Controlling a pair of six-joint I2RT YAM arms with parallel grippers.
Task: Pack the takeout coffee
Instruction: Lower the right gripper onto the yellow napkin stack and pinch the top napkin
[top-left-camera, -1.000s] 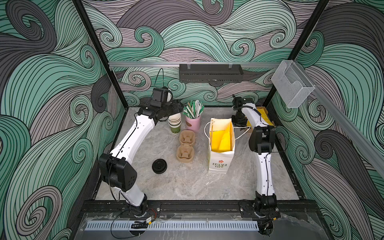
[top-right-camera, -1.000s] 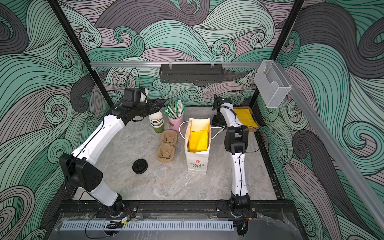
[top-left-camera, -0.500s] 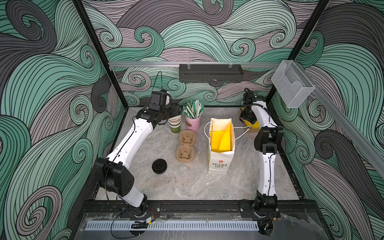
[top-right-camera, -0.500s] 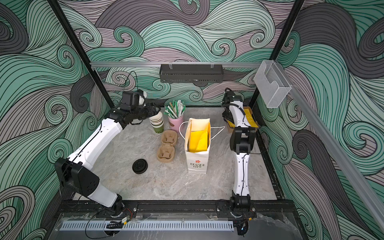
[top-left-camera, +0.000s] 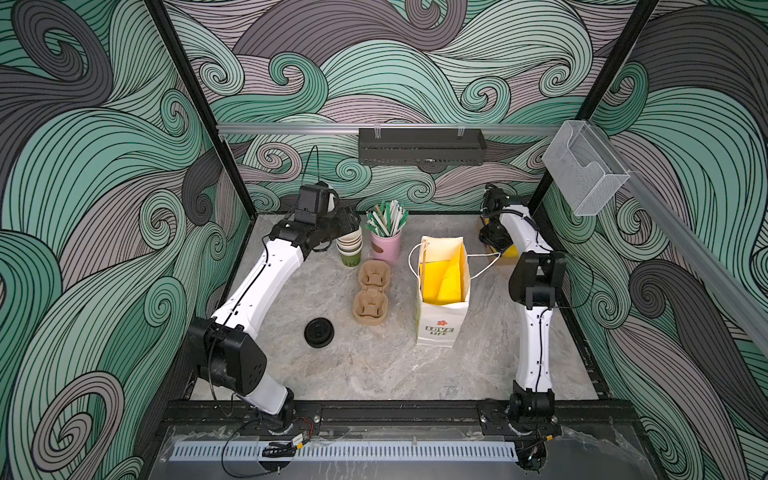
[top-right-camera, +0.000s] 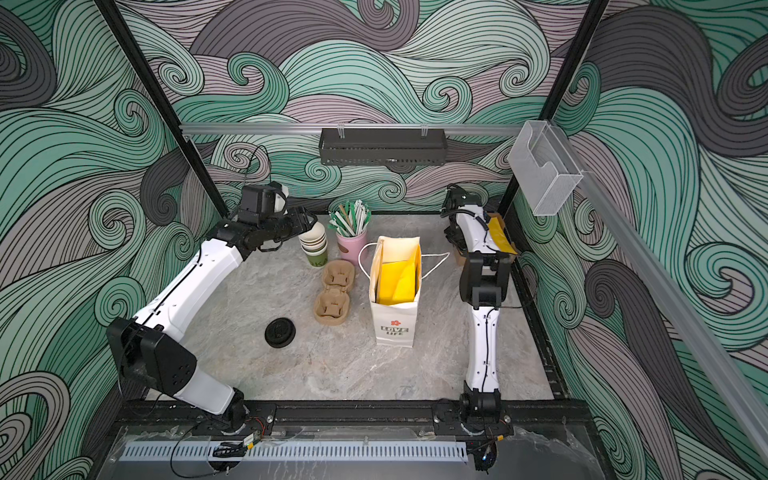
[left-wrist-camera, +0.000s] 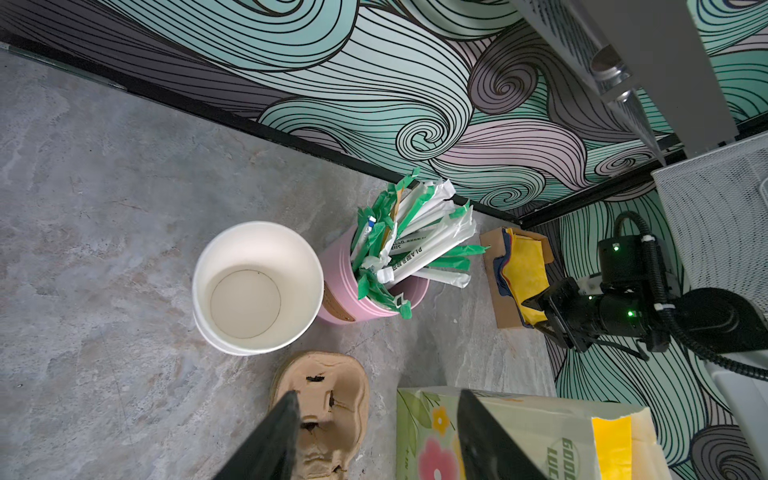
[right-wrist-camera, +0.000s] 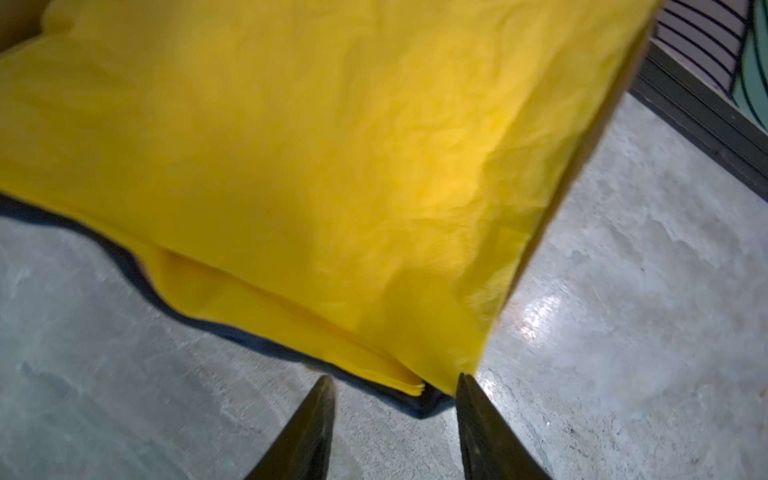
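The left tool (left-wrist-camera: 378, 411) hangs just above the stack of olive-green cups (top-left-camera: 350, 249) at the back of the surface (top-left-camera: 374, 365), its jaws well apart and holding nothing. The open top cup shows its cream inside, right beside the pink cup of straws (top-left-camera: 386, 245). A black lid (top-left-camera: 319, 332) lies well apart from the cups, nearer the front and beside the brown carriers (top-left-camera: 372, 291). In the back right corner the right tool (right-wrist-camera: 395, 382) has its jaws apart around the corner of the yellow sheets (right-wrist-camera: 291, 166), not clamped on them.
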